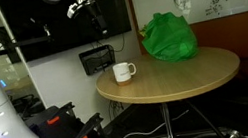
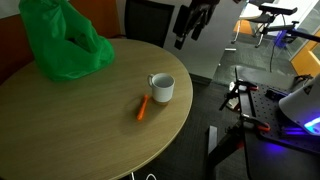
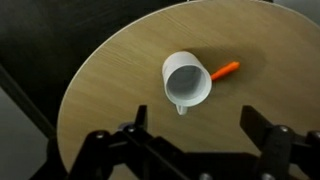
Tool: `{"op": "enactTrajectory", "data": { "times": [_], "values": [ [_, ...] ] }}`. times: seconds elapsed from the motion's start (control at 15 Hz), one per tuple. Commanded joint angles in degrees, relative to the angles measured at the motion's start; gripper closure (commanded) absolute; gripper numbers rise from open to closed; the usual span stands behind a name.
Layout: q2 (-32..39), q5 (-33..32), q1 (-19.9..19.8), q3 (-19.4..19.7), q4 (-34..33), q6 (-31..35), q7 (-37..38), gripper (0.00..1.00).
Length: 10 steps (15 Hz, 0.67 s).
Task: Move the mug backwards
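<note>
Tool spread wide, empty, high over tabletop. Mug upright, below and just ahead of tool, centred between jaws, handle toward tool.

The round table has a smooth, pale wood-grain top with a low sheen, the mug looks like glossy white ceramic, the green bag is thin, crinkled, shiny plastic, the small orange stick looks smooth, and the gripper is matt black.
</note>
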<state>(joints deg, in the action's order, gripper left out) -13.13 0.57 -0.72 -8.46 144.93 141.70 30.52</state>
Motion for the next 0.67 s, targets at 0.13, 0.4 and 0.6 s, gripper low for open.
{"op": "enactTrajectory", "data": {
  "times": [0.13, 0.4, 0.6],
  "values": [
    [9.1, -0.6, -1.2, 0.7, -1.5, 4.6, 12.1, 0.0],
    [16.4, -0.5, 0.3, 2.8, -3.2, 9.0, 15.3, 0.0],
    [22.3, -1.7, 2.4, 4.8, -5.8, 10.5, 17.4, 0.0]
  ]
}}
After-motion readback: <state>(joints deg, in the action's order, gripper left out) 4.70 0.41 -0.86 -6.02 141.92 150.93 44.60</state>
